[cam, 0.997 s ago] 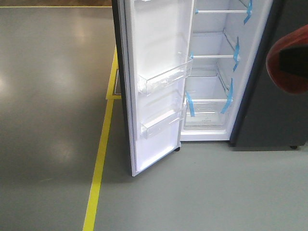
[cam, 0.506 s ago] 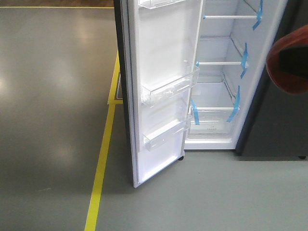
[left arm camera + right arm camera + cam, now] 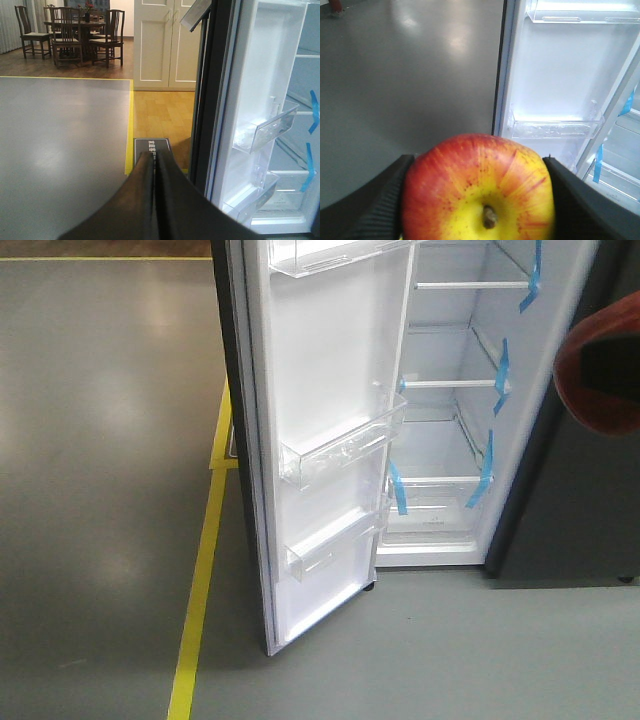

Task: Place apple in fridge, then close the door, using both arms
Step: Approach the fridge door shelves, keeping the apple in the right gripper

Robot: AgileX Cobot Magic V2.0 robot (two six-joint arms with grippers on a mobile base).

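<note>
The fridge [image 3: 450,390] stands open, white inside, with glass shelves and blue tape strips [image 3: 397,488]. Its door [image 3: 320,420] swings out toward me, white inner face with clear bins. My right gripper [image 3: 477,200] is shut on the red apple [image 3: 477,190], yellow patch and stem facing the camera, in front of the door's inner face [image 3: 560,75]. The apple shows blurred at the right edge of the front view [image 3: 600,365]. My left gripper [image 3: 155,160] is shut and empty, left of the door's edge [image 3: 210,100].
Grey floor with a yellow line [image 3: 205,560] left of the door. A dark grey cabinet side [image 3: 580,500] stands right of the fridge. In the left wrist view, a wood floor, white doors [image 3: 165,45] and chairs with a table [image 3: 75,30] lie beyond.
The front view has shifted: the fridge and door sit slightly left and lower in frame than half a second ago. The apple stays at the right edge.
</note>
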